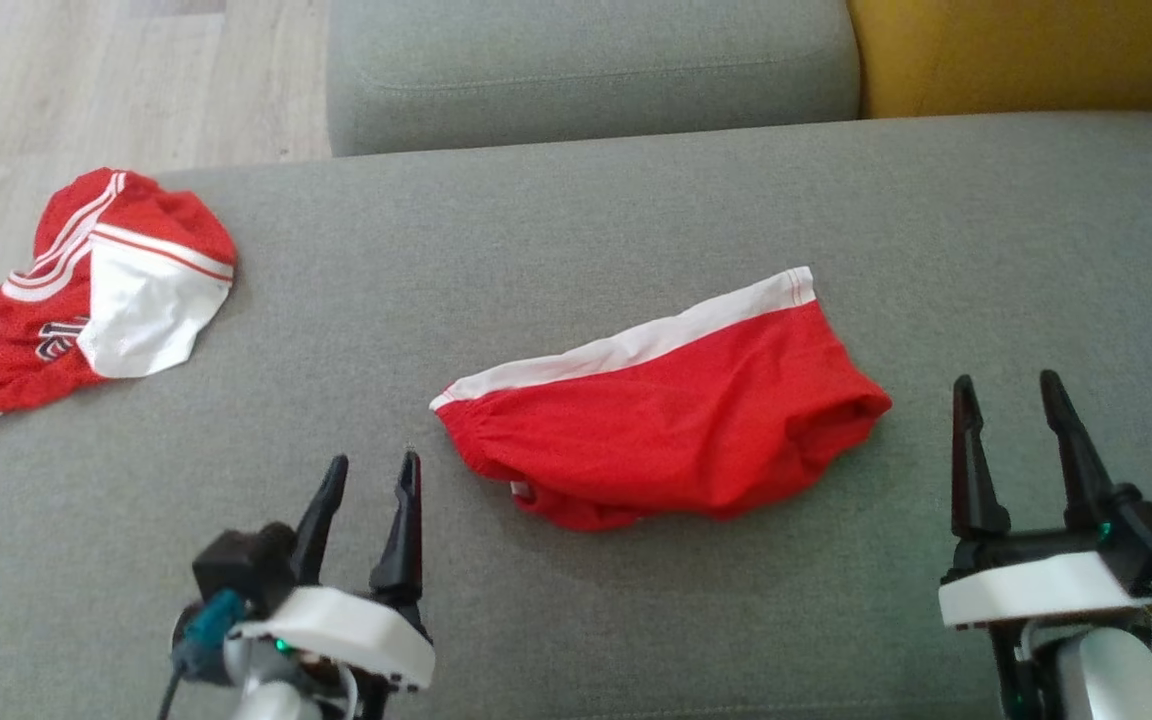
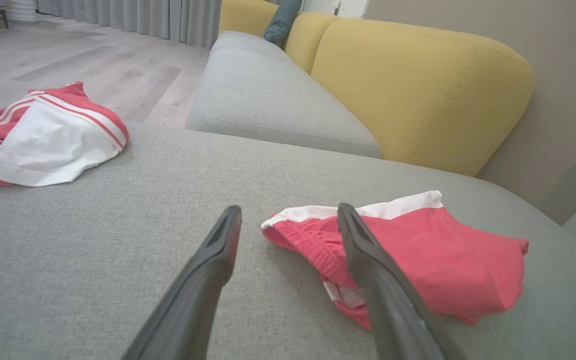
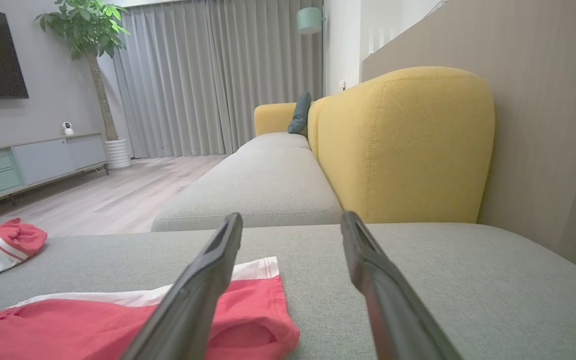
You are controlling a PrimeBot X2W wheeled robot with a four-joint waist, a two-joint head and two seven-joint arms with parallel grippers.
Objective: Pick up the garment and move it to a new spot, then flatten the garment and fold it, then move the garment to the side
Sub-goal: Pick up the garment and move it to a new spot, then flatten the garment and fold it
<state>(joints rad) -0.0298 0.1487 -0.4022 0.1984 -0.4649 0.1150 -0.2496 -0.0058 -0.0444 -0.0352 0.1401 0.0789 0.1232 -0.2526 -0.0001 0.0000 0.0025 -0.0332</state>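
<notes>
A red garment [image 1: 676, 415] with a white band along its far edge lies folded in the middle of the grey sofa seat [image 1: 576, 220]. The same garment [image 2: 418, 260] shows just right of my left fingers, and as red cloth [image 3: 118, 320] at the lower left of the right wrist view. My left gripper [image 1: 372, 468] stands open, empty, a little left of the garment's left end. To the garment's right my right gripper [image 1: 1006, 385] stands open and empty, apart from the cloth.
A second red and white garment [image 1: 86, 290] lies crumpled at the seat's left edge, a strip hanging over. Another grey seat cushion [image 1: 586, 70] and a yellow backrest [image 1: 1026, 50] lie beyond. Wooden floor [image 1: 56, 80] is at the far left.
</notes>
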